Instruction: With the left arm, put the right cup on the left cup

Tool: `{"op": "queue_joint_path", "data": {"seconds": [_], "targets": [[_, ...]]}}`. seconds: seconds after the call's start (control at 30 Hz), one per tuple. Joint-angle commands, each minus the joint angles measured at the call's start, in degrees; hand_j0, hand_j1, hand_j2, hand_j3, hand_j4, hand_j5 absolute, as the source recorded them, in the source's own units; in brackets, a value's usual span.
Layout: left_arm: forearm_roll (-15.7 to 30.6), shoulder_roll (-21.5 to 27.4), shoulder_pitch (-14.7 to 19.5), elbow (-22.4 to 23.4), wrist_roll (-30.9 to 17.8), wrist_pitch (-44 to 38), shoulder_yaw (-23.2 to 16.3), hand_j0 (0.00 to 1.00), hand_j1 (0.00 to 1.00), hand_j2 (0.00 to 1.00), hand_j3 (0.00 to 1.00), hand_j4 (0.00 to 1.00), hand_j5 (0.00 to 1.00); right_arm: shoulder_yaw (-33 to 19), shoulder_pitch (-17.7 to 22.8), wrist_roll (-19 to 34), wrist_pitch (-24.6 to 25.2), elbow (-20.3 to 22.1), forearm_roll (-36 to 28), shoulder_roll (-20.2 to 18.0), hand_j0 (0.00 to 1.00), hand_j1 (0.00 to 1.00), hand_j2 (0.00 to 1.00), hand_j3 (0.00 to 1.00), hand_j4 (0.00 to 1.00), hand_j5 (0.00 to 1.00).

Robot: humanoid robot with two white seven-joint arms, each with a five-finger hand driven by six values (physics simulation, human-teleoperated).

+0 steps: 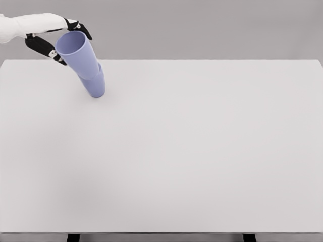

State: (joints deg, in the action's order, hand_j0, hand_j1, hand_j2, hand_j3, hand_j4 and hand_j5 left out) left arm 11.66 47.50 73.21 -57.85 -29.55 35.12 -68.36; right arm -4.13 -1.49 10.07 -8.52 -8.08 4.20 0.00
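My left hand (55, 38) is positioned at the far left corner of the white table (176, 161), arm entering from the upper left. Its black fingers (81, 27) are spread around the rim of the upper blue cup (78, 55), thumb below and fingers above; firm contact cannot be confirmed. That cup is above, not inside, the lower blue cup (95, 84), and both tilt leftward.

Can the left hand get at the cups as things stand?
Probably yes: the left hand sits right beside the upper cup, fingers spread around its rim, nothing between them.
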Motion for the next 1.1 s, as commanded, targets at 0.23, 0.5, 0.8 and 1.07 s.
{"op": "queue_joint_path", "data": {"seconds": [0.23, 0.5, 0.8, 1.07], "targets": [[0.1, -3.3, 0.7, 6.9, -0.3, -0.1, 0.1, 0.61, 0.61, 0.61, 0.61, 0.61, 0.61, 0.0, 0.0, 0.0, 0.0, 0.0, 0.0, 0.0, 1.00, 1.00, 1.00, 1.00, 1.00, 1.00], [-0.4, -6.5, 0.7, 12.6, -0.3, -0.1, 0.1, 0.61, 0.61, 0.61, 0.61, 0.61, 0.61, 0.0, 0.1, -0.1, 0.0, 0.0, 0.0, 0.0, 1.00, 1.00, 1.00, 1.00, 1.00, 1.00], [-0.5, -8.5, 0.8, 16.5, -0.3, -0.1, 0.2, 0.61, 0.61, 0.61, 0.61, 0.61, 0.61, 0.0, 0.0, 0.0, 0.0, 0.0, 0.0, 0.0, 1.00, 1.00, 1.00, 1.00, 1.00, 1.00], [-0.5, -9.4, 0.7, 17.9, -0.4, -0.1, 0.2, 0.61, 0.61, 0.61, 0.61, 0.61, 0.61, 0.0, 0.0, -0.1, 0.0, 0.0, 0.0, 0.0, 1.00, 1.00, 1.00, 1.00, 1.00, 1.00]]}}
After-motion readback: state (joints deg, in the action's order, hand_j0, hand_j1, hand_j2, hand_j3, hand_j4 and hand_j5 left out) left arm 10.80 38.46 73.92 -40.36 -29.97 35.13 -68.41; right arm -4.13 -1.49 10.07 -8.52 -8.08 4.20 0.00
